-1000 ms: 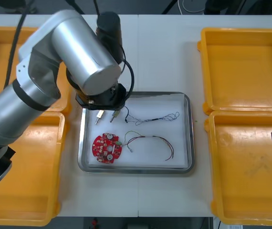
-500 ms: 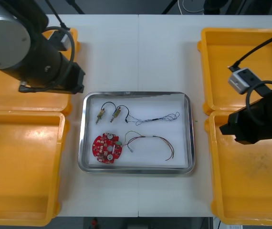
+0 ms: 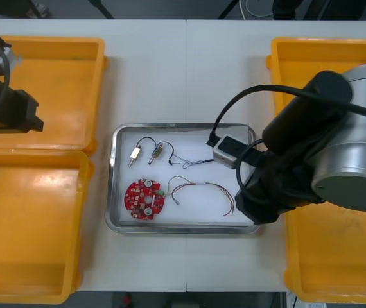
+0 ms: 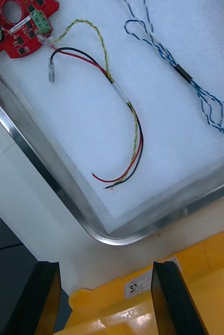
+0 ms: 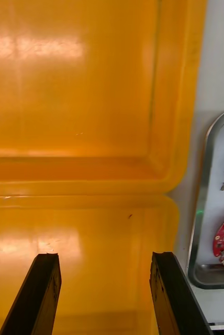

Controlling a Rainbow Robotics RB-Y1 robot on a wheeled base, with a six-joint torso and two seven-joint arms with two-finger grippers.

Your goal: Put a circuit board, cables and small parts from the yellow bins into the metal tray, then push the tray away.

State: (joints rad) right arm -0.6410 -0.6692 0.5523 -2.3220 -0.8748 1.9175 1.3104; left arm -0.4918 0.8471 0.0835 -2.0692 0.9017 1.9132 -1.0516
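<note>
Your right gripper (image 4: 104, 301) is open. Its two black fingers (image 4: 170, 298) stand apart with nothing between them. It hangs over the near right corner of the metal tray (image 3: 183, 229), just where the tray's rim comes close to the near right yellow bin (image 3: 337, 269). In the front view the right arm (image 3: 324, 160) covers the tray's right edge.

The tray sits on the light worktop (image 3: 183, 70) between the bins, and everything in it lies on its white lining. You have the round red circuit board (image 3: 144, 199) lying flat at the near left. Two small metal parts (image 3: 135, 154) lie side by side at the far left, each with a short black wire (image 3: 146, 139) curling off it. The twisted blue and white cable (image 3: 192, 162) runs right from them across the far half, and its right end passes under the arm. The red, yellow and black cable (image 3: 202, 188) arcs through the near half. One end lies just beside the board's green connector (image 4: 38, 20) and the other lies near the tray's right side. The gripper touches none of these.

Your left gripper (image 5: 104, 293) is open too and holds nothing. It is over the left side, where the far left yellow bin (image 3: 48, 90) meets the near left yellow bin (image 3: 29, 231), well apart from the tray. The far right yellow bin (image 3: 331, 64) lies beyond the right arm.
</note>
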